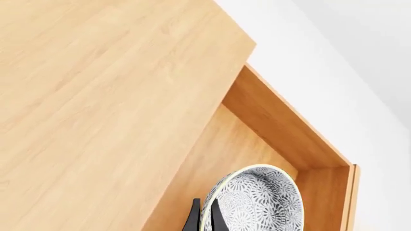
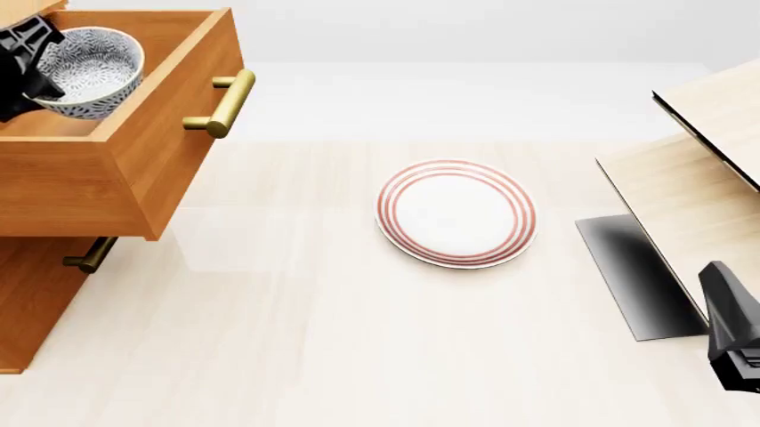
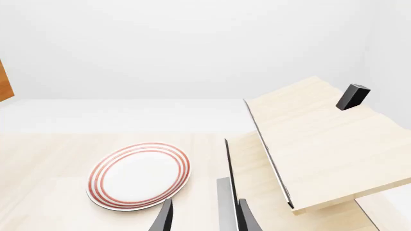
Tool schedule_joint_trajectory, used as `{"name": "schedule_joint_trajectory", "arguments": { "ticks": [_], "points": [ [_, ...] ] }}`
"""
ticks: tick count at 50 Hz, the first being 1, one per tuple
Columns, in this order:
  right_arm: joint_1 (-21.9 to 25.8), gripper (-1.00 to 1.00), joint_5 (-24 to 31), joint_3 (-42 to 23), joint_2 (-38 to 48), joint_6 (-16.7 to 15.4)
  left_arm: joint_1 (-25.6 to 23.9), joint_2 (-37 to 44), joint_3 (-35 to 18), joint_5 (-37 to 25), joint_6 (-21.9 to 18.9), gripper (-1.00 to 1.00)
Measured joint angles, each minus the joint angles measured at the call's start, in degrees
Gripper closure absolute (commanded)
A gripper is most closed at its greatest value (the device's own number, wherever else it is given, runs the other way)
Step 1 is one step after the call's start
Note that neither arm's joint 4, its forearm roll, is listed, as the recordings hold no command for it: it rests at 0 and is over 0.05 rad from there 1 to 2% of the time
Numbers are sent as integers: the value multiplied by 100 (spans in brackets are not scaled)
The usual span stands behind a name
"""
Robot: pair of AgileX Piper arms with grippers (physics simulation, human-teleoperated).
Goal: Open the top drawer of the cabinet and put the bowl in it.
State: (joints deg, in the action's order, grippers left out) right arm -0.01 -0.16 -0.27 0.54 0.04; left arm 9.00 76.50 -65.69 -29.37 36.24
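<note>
My left fingers pinch the bowl's rim over the open top drawer. It looks stiff, glazed and slippery, so the rim is my hold. My right fingers hang narrowly parted, empty.

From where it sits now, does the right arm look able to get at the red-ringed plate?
Probably yes. The right gripper is open and faces the plate, which lies alone on bare table with nothing in between.
</note>
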Motion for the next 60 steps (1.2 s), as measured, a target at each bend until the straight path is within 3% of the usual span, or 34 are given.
{"name": "schedule_joint_trajectory", "arguments": {
  "ticks": [17, 18, 60],
  "points": [
    [0, -100, 0, 0, 0, 0, -61, 113, -28, 48, -10, 100],
    [0, -100, 0, 0, 0, 0, -74, 112, -29, 49, -8, -100],
    [0, -100, 0, 0, 0, 0, -141, -210, -453, -652, -297, -100]
  ]
}}
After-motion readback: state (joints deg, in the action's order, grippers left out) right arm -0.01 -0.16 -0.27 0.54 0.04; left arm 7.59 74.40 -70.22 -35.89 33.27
